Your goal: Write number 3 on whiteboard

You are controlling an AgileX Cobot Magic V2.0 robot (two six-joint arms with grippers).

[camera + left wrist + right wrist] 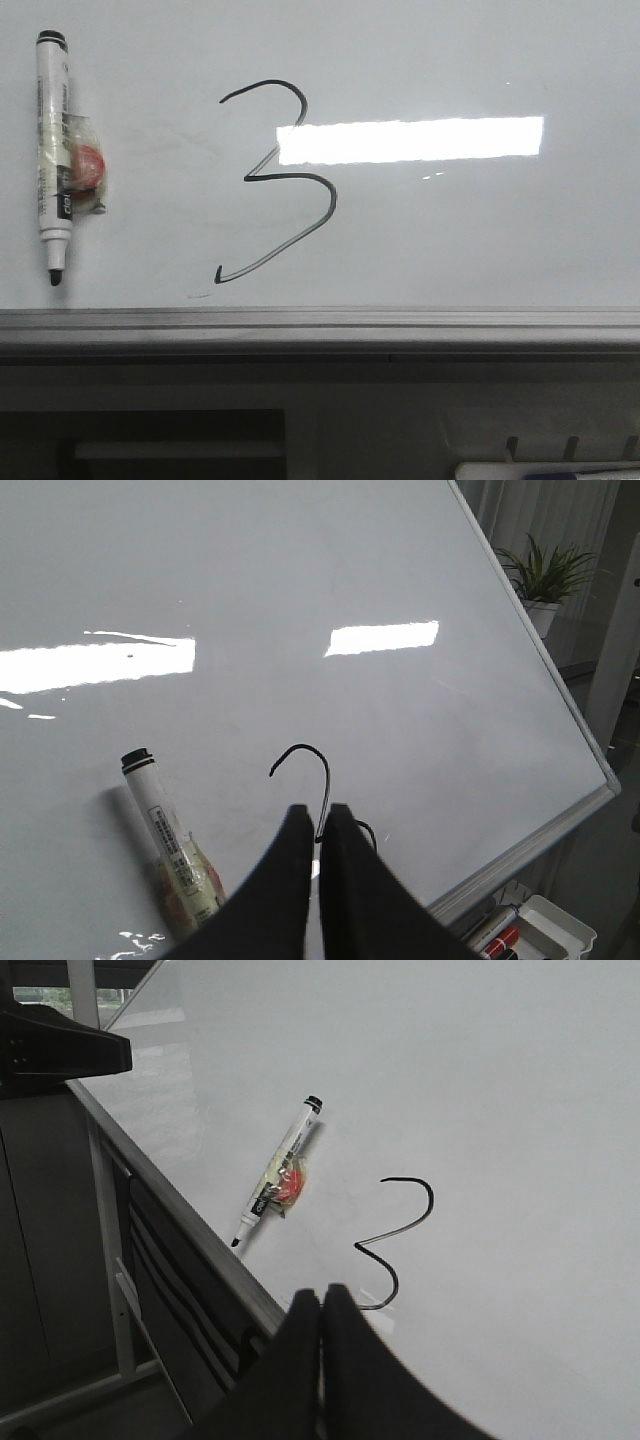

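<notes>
Since the thin black hand-drawn number 3 already sits centre-left on the glossy pale whiteboard, task looks done. White marker stuck at left: light, stiff, slick; grab mid-barrel. Left gripper and right gripper both closed, empty.

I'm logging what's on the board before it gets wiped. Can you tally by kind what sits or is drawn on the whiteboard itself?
On the whiteboard:
Markers: 1, the white-barrelled marker with a red piece taped to it
Drawn numerals: 1, the number 3
Total: 2
</notes>
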